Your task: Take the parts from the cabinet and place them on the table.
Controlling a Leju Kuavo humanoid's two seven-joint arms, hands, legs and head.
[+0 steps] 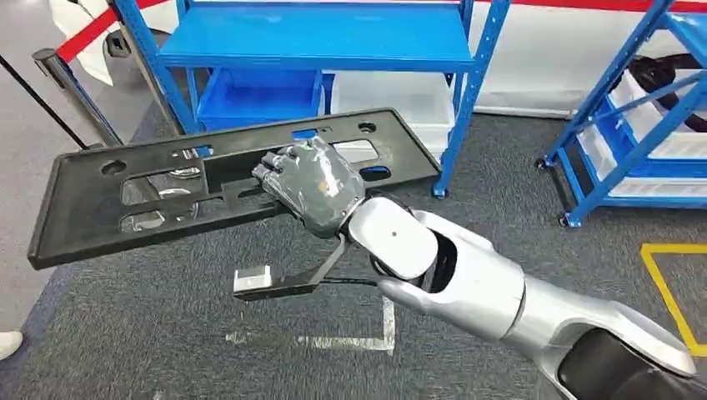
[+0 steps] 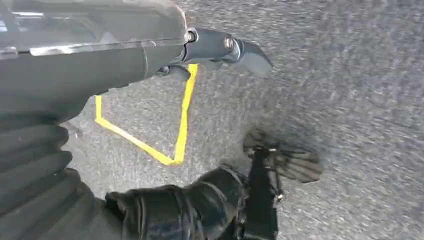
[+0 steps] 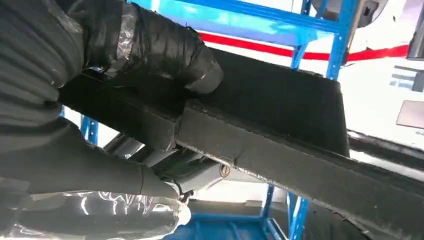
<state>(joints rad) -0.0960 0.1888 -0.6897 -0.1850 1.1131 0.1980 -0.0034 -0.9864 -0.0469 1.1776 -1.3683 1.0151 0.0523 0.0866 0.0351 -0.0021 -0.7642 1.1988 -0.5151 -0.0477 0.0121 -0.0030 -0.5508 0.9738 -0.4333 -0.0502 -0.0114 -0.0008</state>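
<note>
Reaching in from the lower right of the head view, the silver right arm ends in the right hand (image 1: 313,187), whose fingers are clamped on the near long edge of a black plastic part (image 1: 167,187). The right wrist view confirms the grip: the thumb (image 3: 165,47) presses one face of the part (image 3: 280,100) while the clear-covered fingers curl over the other. The part is a long, flat panel with cut-out slots, held in the air above the grey carpet (image 1: 125,333), roughly level and tilted slightly down toward the robot's left, touching nothing else. Carpet and white tape marks lie below it.

The left hand (image 2: 220,47) hangs down over the floor beside a yellow tape line (image 2: 182,120); whether its fingers are apart or together I cannot tell, though nothing appears in them.

Farther off stands the blue cabinet (image 1: 333,42) with blue and white bins on its lower shelf, and a second blue rack (image 1: 634,125) to the right.

The part looks already clear of the cabinet, so the carrying step seems in hand. No table shows, so the next move likely calls for turning toward it while keeping this 1-handed grip steady against the long panel's leverage.
</note>
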